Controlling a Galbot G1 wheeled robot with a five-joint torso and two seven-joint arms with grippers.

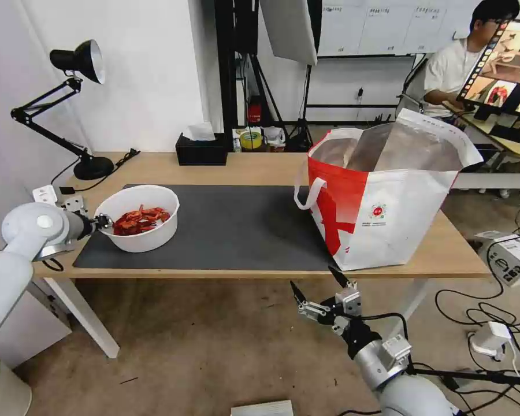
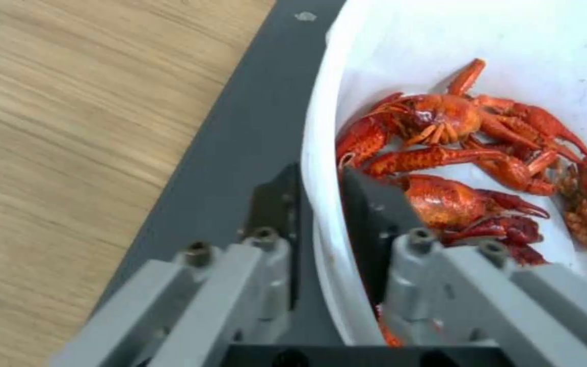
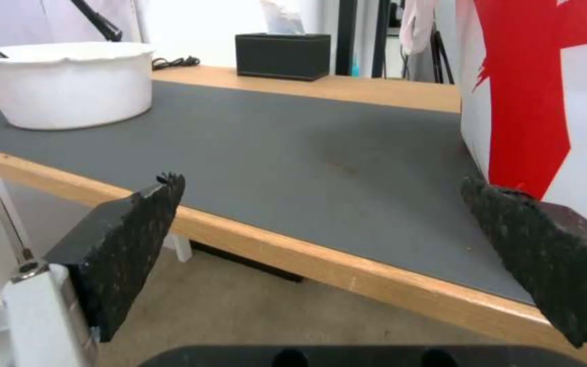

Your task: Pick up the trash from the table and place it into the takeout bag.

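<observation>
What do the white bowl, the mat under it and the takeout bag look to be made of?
White bowl: likely thin plastic, smooth and slightly glossy, its rim pinched between the left gripper fingers. Mat: dark grey, matte, lying flat, probably rubber or felt. Takeout bag: printed white-and-red shell, perhaps woven plastic, with a crinkled silver foil lining.

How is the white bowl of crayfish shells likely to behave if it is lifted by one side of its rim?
The left gripper pinches the white bowl at its thin rim, which would probably flex. The crayfish shells lie loose, so they may slide and tilt it. It looks light, so it might skid on the grey mat.
</observation>
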